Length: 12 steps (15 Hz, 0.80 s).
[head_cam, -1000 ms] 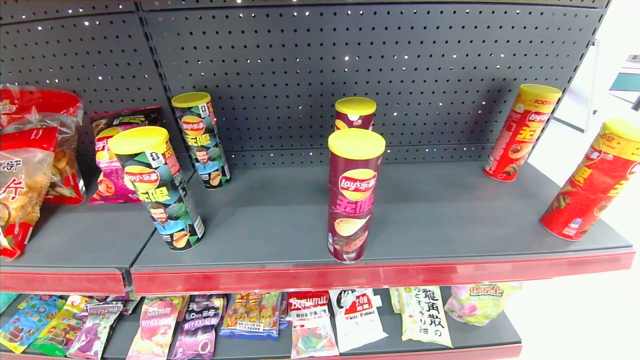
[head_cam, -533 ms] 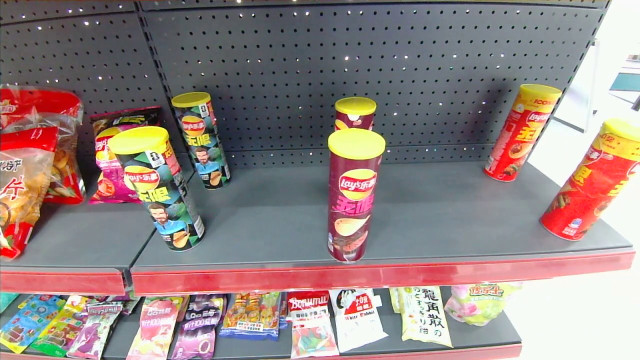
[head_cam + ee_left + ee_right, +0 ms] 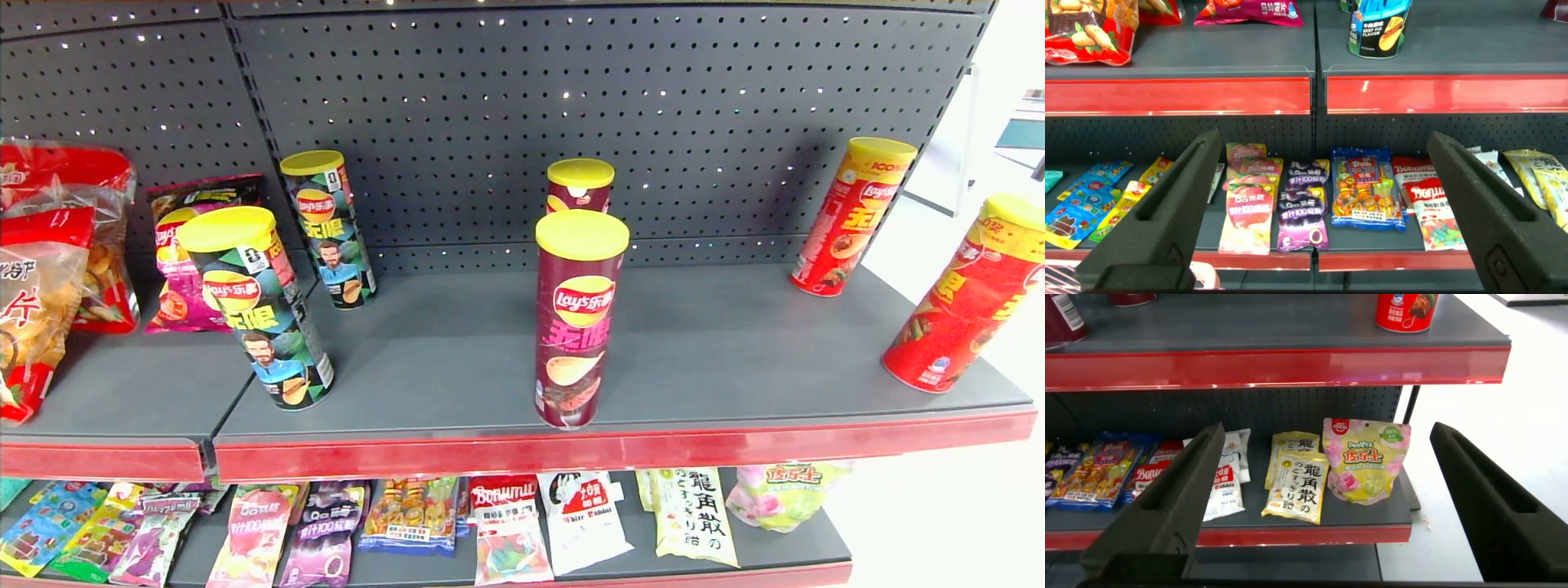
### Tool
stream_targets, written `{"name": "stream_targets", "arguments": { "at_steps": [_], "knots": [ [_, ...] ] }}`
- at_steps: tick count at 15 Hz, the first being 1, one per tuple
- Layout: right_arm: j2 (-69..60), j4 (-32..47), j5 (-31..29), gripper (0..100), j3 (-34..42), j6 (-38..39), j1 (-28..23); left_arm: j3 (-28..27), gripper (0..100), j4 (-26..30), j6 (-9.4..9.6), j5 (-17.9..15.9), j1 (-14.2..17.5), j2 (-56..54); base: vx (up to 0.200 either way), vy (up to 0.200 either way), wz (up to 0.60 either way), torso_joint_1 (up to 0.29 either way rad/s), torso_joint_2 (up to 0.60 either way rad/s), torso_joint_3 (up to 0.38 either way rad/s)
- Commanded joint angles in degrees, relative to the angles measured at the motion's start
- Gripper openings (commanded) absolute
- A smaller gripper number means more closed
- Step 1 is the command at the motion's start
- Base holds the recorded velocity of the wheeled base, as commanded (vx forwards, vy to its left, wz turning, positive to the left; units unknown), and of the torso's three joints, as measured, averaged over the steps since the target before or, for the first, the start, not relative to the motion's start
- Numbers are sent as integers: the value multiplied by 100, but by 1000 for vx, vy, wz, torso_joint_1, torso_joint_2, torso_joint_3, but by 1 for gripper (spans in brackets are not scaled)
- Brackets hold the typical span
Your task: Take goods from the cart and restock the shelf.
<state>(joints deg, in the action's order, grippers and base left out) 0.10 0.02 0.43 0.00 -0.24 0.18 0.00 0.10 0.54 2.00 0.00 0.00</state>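
Note:
The upper grey shelf [image 3: 694,351] carries yellow-lidded chip cans standing upright: two dark patterned ones [image 3: 257,306] on the left, two maroon ones [image 3: 578,318] in the middle and two red ones [image 3: 967,294] on the right. My left gripper [image 3: 1324,140] is open and holds nothing. It is below that shelf's red front edge [image 3: 1437,94], facing the candy bags [image 3: 1364,196] on the lower shelf. My right gripper [image 3: 1328,429] is open too, with nothing in it. It faces a yellow packet [image 3: 1297,486] and a pink-green bag [image 3: 1365,461] under the front red can [image 3: 1406,310].
Snack bags [image 3: 49,269] fill the shelf's left end. Bare shelf floor lies between the maroon and red cans. A perforated back panel [image 3: 571,106] closes the rear. To the right of the shelf's end there is open white floor [image 3: 1503,465].

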Motion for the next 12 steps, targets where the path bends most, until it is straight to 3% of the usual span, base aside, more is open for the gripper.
{"name": "stream_targets", "arguments": {
  "at_steps": [1,12],
  "knots": [
    [-1,-2,1,100,0,-2,-1,0,100,-1,-1,2,0,0,0,0,0,0,0,0],
    [-1,-2,-8,100,0,-2,-1,0,100,-1,-1,2,0,0,0,0,0,0,0,0]
  ]
}}
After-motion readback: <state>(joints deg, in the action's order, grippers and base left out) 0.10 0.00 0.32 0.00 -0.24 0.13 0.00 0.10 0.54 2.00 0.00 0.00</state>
